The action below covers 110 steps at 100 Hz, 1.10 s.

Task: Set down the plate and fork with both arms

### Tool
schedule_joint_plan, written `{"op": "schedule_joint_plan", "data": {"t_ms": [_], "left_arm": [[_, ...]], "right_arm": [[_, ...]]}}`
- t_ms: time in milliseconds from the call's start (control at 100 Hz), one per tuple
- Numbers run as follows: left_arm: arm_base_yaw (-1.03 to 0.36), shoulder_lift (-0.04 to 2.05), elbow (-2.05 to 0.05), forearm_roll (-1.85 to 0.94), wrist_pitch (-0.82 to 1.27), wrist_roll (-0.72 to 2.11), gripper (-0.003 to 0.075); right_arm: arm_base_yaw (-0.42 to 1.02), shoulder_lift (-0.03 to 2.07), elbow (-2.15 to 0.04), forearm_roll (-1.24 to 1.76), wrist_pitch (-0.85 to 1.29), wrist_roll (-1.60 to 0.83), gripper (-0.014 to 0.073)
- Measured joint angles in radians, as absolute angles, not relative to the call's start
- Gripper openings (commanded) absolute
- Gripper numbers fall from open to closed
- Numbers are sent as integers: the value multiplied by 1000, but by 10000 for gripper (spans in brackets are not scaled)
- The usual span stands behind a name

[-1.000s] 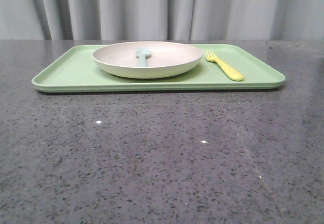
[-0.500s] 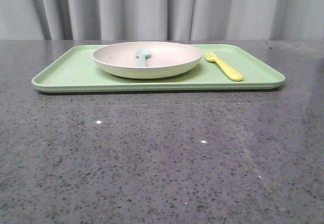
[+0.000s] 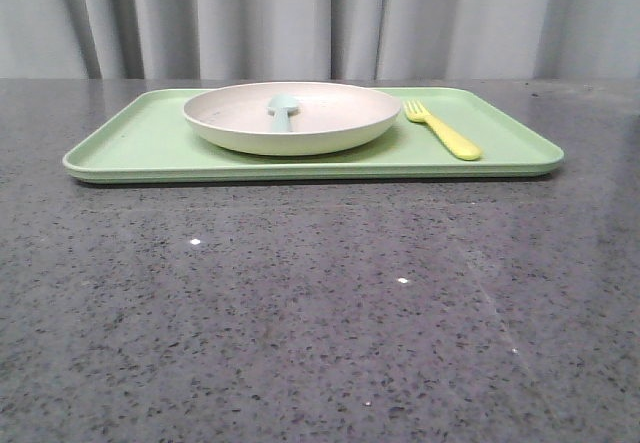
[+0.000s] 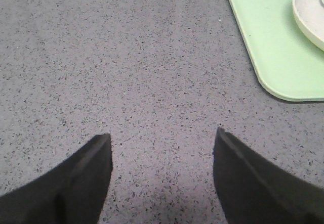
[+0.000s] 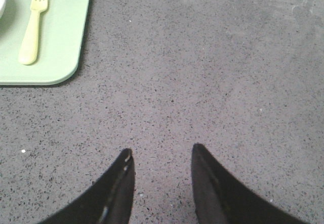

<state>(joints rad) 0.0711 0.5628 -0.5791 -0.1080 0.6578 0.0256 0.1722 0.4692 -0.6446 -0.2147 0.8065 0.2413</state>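
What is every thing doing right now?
plate: sits flat on the tray, upright
spoon: lies in the plate
fork: lies flat on the tray, beside the plate
tray: flat on the table
left gripper: open, empty
right gripper: open, empty

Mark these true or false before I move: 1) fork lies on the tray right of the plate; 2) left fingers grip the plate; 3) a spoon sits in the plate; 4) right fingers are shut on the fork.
1) The fork lies on the tray right of the plate: true.
2) False: the left gripper is open over bare table, holding nothing.
3) The blue-green spoon sits in the plate: true.
4) False: the right gripper is open, apart from the fork.
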Motion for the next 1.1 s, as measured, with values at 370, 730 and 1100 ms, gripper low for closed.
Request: {"op": "schedule_joint_plan", "data": {"t_ms": [370,730,1100], "left_arm": [[71,563,-579,-108,658,26,189],[71,563,-579,-108,658,26,-20],[71,563,-579,-108,658,26,-20]], "right_arm": [[172,469,-645,-212,803,240,-83],[172,469,-645,-210,803,240,-120],[172,469,-645,-210,803,240,-120]]}}
